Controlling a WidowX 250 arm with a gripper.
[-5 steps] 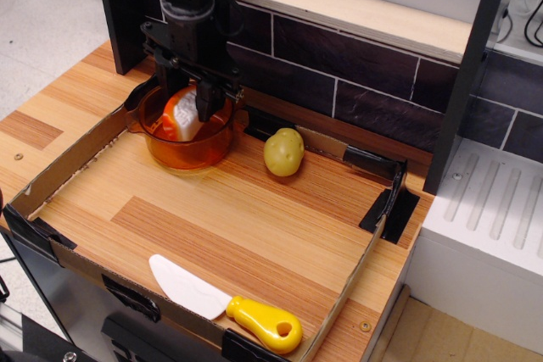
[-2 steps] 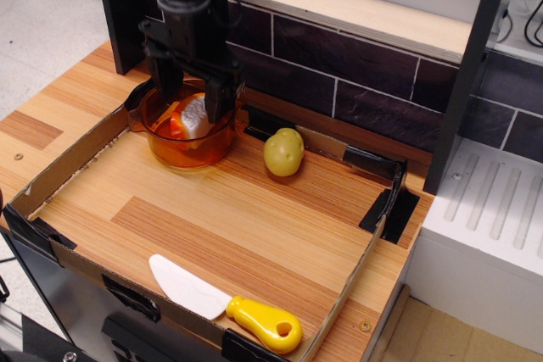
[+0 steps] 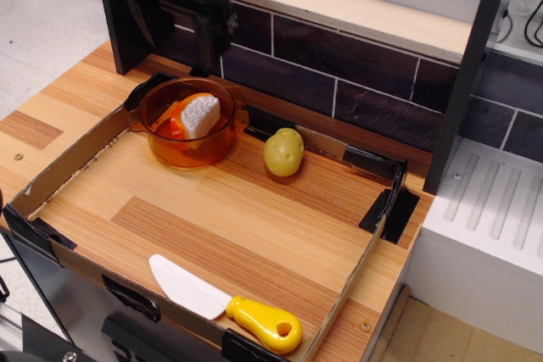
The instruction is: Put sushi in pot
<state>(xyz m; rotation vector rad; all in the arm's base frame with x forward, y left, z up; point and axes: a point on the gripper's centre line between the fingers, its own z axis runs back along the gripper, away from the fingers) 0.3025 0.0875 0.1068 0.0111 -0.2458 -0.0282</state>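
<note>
The sushi (image 3: 198, 115), a white rice-faced wedge with an orange back, lies inside the translucent orange pot (image 3: 183, 155) at the back left of the tray. The pot's orange handles point to the left and right. My gripper (image 3: 178, 27) hangs well above the pot, close to the dark tiled wall. Its black fingers (image 3: 217, 33) are spread wide apart with nothing between them, so it is open and empty. The sushi is free of the gripper.
A yellow-green potato (image 3: 283, 152) sits just right of the pot. A white-bladed toy knife with a yellow handle (image 3: 226, 304) lies at the front edge. A low cardboard rim (image 3: 59, 163) borders the wooden board. A white drainer (image 3: 488, 209) stands at the right.
My gripper let go of the sushi in the pot, opened, and rose straight up. The sushi now rests in the pot, tipped with its white face up.
</note>
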